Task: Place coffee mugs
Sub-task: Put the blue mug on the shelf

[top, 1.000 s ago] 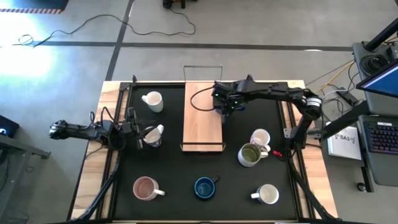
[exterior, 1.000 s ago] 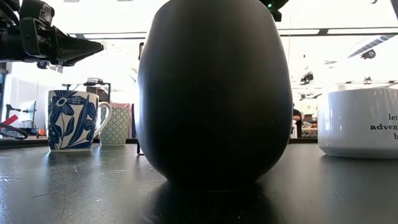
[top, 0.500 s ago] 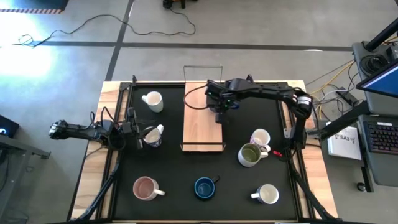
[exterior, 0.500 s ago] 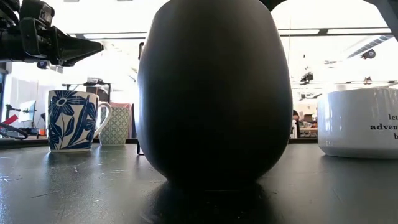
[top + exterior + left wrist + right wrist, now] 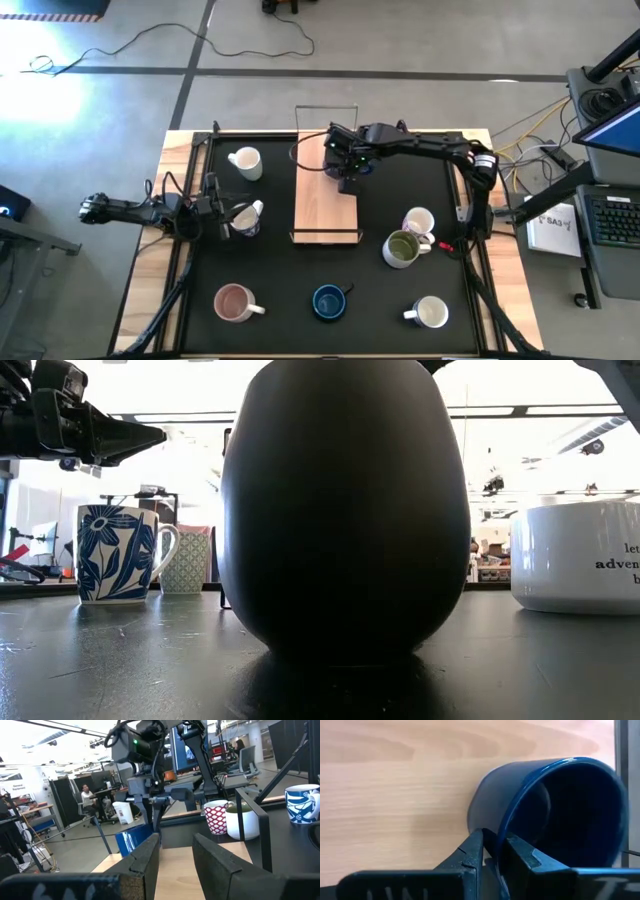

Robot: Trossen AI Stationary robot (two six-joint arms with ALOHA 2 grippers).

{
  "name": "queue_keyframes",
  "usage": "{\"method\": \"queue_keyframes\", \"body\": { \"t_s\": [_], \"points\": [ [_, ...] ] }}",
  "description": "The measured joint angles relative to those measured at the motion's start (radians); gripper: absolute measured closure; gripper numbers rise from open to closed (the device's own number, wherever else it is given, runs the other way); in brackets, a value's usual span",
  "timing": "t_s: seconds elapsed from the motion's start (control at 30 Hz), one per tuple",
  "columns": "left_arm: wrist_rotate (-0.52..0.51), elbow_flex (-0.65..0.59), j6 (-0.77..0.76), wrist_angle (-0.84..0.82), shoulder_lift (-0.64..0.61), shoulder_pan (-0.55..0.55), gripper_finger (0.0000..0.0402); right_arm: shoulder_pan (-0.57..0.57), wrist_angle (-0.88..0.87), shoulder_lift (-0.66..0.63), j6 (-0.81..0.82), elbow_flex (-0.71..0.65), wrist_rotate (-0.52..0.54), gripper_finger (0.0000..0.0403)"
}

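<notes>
My right gripper (image 5: 345, 172) reaches from the right over the far end of the wooden tray (image 5: 325, 215) and is shut on a dark blue mug (image 5: 560, 805). That mug also shows in the left wrist view (image 5: 131, 841). My left gripper (image 5: 224, 218) waits at the table's left, open and empty, above a white mug with blue flowers (image 5: 115, 550) that stands on its base on the black mat. The other mugs stand on the mat: white (image 5: 245, 162), pink inside (image 5: 235, 303), dark blue (image 5: 330, 302), olive green (image 5: 402, 249) and two white (image 5: 418, 222) (image 5: 430, 313). My right gripper pinches the dark blue mug's wall at the rim (image 5: 492, 851), one finger (image 5: 520, 857) inside the mug and one finger (image 5: 470, 855) outside. The fingers come from above. The mug hangs tilted below them over the wooden tray; whether it touches the wood I cannot tell.
The tray has thin metal handles at its far (image 5: 327, 108) and near (image 5: 325, 238) ends. In the low view the near dark blue mug (image 5: 345, 510) fills the middle, and a white lettered mug (image 5: 580, 555) stands at the right. People sit in the room beyond (image 5: 86, 797).
My right gripper has carried the dark blue mug toward the table's left edge, from the tray's right side to over its far end. It has stayed shut on the mug. The left arm has kept still.
</notes>
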Motion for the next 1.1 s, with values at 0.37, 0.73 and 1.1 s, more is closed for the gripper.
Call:
{"method": "queue_keyframes", "body": {
  "t_s": [0.37,0.73,1.1],
  "points": [
    [0.000,0.000,0.000,0.000,0.000,0.000,0.0301,0.000,-0.001,-0.003,0.023,0.008,0.001,0.0321],
    [0.000,0.000,0.000,0.000,0.000,0.000,0.0301,0.000,-0.052,-0.007,0.076,0.035,0.006,0.0313],
    [0.000,0.000,0.000,0.000,0.000,0.000,0.0301,-0.018,-0.187,-0.081,0.143,0.032,0.132,0.0283]
  ]
}}
